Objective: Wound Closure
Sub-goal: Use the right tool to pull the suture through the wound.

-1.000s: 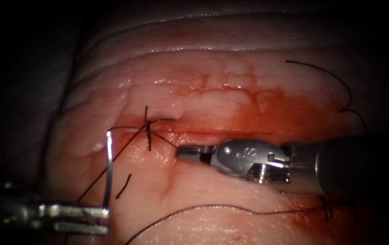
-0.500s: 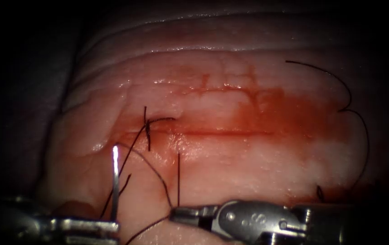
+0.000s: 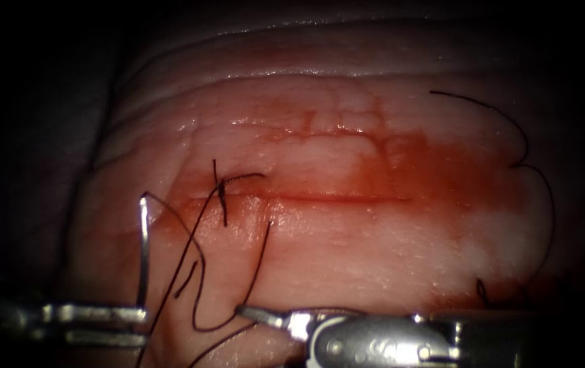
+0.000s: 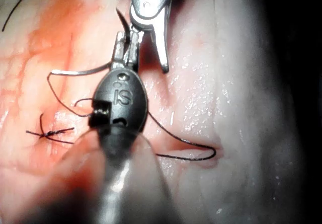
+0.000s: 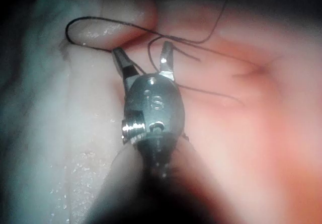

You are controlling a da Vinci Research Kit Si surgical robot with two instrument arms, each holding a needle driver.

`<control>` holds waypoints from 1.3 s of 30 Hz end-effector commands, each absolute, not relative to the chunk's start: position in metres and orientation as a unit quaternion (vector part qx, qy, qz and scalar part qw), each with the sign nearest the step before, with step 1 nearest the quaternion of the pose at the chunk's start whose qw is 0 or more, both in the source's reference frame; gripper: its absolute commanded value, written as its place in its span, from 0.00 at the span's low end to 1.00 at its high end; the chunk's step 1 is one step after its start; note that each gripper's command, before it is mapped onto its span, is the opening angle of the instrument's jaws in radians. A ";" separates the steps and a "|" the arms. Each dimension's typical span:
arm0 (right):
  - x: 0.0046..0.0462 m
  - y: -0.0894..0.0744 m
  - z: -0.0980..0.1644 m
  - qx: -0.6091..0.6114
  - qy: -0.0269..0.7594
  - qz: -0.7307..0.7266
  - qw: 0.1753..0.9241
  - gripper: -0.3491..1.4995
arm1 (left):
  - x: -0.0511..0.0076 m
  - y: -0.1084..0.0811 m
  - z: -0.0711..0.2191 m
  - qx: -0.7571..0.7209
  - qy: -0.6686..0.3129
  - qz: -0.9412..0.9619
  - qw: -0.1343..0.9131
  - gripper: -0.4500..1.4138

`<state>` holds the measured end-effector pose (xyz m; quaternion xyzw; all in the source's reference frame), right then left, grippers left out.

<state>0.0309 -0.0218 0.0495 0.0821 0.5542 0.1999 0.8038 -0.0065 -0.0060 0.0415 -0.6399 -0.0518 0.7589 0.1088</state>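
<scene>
— Gripper check, endoscope view first: what do you have?

— Your left gripper (image 3: pixel 144 315) lies low on the left, clamped on the needle (image 3: pixel 143 252) near its lower end. The needle stands up clear of the tissue (image 3: pixel 347 238), thread end in the air left of the cut (image 3: pixel 320 198). Your right gripper (image 3: pixel 255 314) comes in low from the right, its tip just beside a loop of thread (image 3: pixel 197 272) that runs up to the needle's upper end. From this view you cannot tell whether it grips anything. Red fluid (image 3: pixel 401 163) stains the tissue around the cut.

— And the left wrist view?

— Your left gripper (image 4: pixel 125 48) pinches the needle (image 4: pixel 80 72), which curves out sideways above the tissue (image 4: pixel 226 83). The right gripper (image 4: pixel 151 48) sits just beside it with jaws parted. Thread (image 4: pixel 186 142) trails past the knot (image 4: pixel 50 133).

— Right wrist view?

— Your right gripper (image 5: pixel 143 60) stands wide open and grips nothing. Thread (image 5: pixel 156 35) crosses between and beyond its jaws, over the tissue (image 5: pixel 251 133).
</scene>
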 end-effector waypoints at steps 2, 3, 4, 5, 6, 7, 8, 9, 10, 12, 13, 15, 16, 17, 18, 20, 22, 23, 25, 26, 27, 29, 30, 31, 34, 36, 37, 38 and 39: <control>0.0303 -0.019 0.051 0.063 0.549 0.190 0.811 0.84 | -0.0057 -0.005 0.042 -0.628 -0.023 0.769 0.117 0.00; 0.0300 -0.018 0.052 0.058 0.546 0.190 0.813 0.85 | -0.0052 -0.005 0.042 -0.623 -0.014 0.772 0.122 0.00; 0.0298 -0.018 0.053 0.054 0.545 0.188 0.815 0.85 | -0.0047 -0.004 0.042 -0.619 -0.006 0.775 0.125 0.00; 0.0296 -0.017 0.053 0.051 0.543 0.188 0.817 0.84 | -0.0044 -0.004 0.042 -0.615 0.000 0.778 0.130 0.00; 0.0296 -0.017 0.054 0.046 0.542 0.189 0.818 0.79 | -0.0039 -0.004 0.043 -0.610 0.008 0.781 0.136 0.00; 0.0296 -0.017 0.054 0.041 0.541 0.185 0.819 0.74 | -0.0037 -0.004 0.043 -0.606 0.012 0.783 0.141 0.00; 0.0296 -0.016 0.055 0.035 0.539 0.182 0.821 0.70 | -0.0035 -0.004 0.043 -0.602 0.014 0.785 0.144 0.00; 0.0298 -0.016 0.055 0.032 0.537 0.180 0.823 0.68 | -0.0034 -0.003 0.043 -0.600 0.015 0.786 0.147 0.00; 0.0300 -0.016 0.056 0.029 0.535 0.177 0.826 0.68 | -0.0033 -0.003 0.043 -0.598 0.019 0.788 0.147 0.00; 0.0307 -0.016 0.057 0.021 0.528 0.167 0.833 0.68 | -0.0033 -0.003 0.044 -0.596 0.022 0.788 0.149 0.00; 0.0310 -0.016 0.058 0.021 0.524 0.165 0.836 0.68 | -0.0033 -0.003 0.044 -0.598 0.022 0.787 0.149 0.00; 0.0317 -0.016 0.059 0.019 0.515 0.156 0.843 0.64 | -0.0032 -0.003 0.044 -0.601 0.023 0.785 0.146 0.00; 0.0320 -0.016 0.059 0.020 0.511 0.153 0.846 0.62 | -0.0032 -0.003 0.045 -0.603 0.024 0.785 0.142 0.00; 0.0323 -0.016 0.059 0.020 0.506 0.152 0.848 0.59 | -0.0032 -0.003 0.045 -0.604 0.023 0.784 0.142 0.00; 0.0326 -0.016 0.060 0.020 0.505 0.147 0.850 0.53 | -0.0033 -0.003 0.045 -0.608 0.021 0.781 0.139 0.00; 0.0330 -0.017 0.061 0.023 0.496 0.141 0.857 0.37 | -0.0033 -0.003 0.045 -0.611 0.019 0.779 0.137 0.00; 0.0333 -0.017 0.062 0.025 0.492 0.136 0.860 0.26 | -0.0034 -0.003 0.045 -0.611 0.021 0.780 0.135 0.00; 0.0333 -0.017 0.062 0.025 0.491 0.135 0.860 0.25 | -0.0034 -0.003 0.045 -0.612 0.021 0.779 0.135 0.00; 0.0334 -0.017 0.063 0.026 0.485 0.131 0.864 0.22 | -0.0034 -0.003 0.045 -0.613 0.020 0.779 0.134 0.00; 0.0334 -0.017 0.063 0.027 0.483 0.130 0.865 0.21 | -0.0034 -0.003 0.045 -0.613 0.020 0.779 0.134 0.00; 0.0335 -0.016 0.063 0.028 0.481 0.129 0.867 0.17 | -0.0034 -0.003 0.044 -0.614 0.020 0.778 0.133 0.00; 0.0333 -0.016 0.064 0.028 0.479 0.127 0.868 0.00 | -0.0034 -0.003 0.044 -0.615 0.019 0.777 0.133 0.00; 0.0332 -0.016 0.064 0.026 0.475 0.124 0.871 0.00 | -0.0035 -0.003 0.044 -0.615 0.019 0.777 0.133 0.00; 0.0331 -0.017 0.064 0.029 0.467 0.136 0.873 0.00 | -0.0035 -0.003 0.044 -0.615 0.019 0.777 0.133 0.00; 0.0329 -0.017 0.063 0.044 0.461 0.164 0.871 0.00 | -0.0034 -0.003 0.044 -0.615 0.019 0.777 0.132 0.00; 0.0327 -0.018 0.062 0.058 0.459 0.175 0.869 0.00 | -0.0034 -0.003 0.044 -0.615 0.019 0.777 0.132 0.00; 0.0326 -0.018 0.062 0.061 0.455 0.179 0.870 0.00 | -0.0034 -0.003 0.045 -0.615 0.019 0.777 0.132 0.00; 0.0325 -0.019 0.061 0.064 0.451 0.180 0.872 0.00 | -0.0034 -0.003 0.045 -0.615 0.019 0.777 0.132 0.00; 0.0323 -0.019 0.061 0.065 0.448 0.182 0.873 0.00 | -0.0035 -0.003 0.045 -0.615 0.020 0.777 0.132 0.00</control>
